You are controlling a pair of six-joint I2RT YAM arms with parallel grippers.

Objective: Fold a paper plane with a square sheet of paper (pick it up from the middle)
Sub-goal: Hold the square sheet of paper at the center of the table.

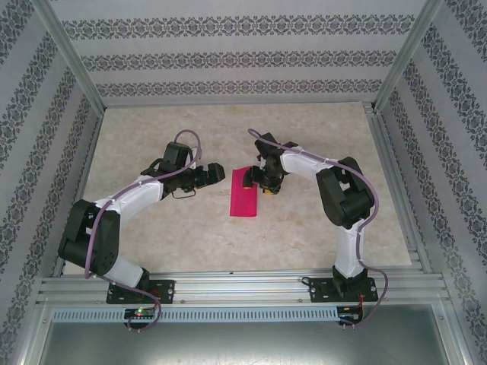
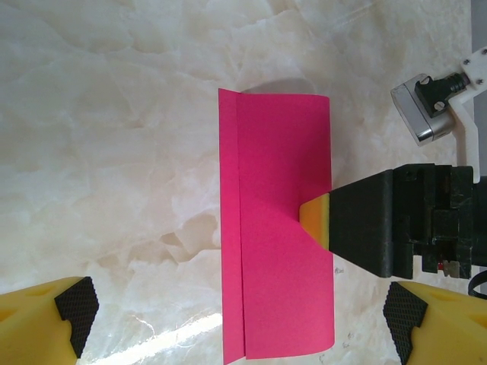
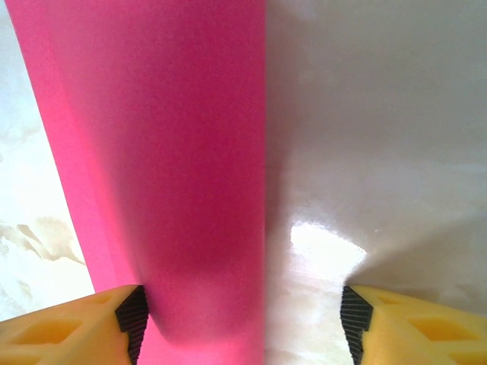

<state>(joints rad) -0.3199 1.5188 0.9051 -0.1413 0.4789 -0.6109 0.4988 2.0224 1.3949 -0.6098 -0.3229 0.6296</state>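
On the bench [image 1: 319,129], the folded paper [image 1: 245,192] is flanked by the open left claw [image 1: 217,173] and open right claw [image 1: 268,185].

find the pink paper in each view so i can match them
top external: pink paper mid-table, between the arms.
left wrist: centre, a tall folded strip.
right wrist: left half of picture.
shared landmark: right gripper, its yellow fingertip at the paper's edge.
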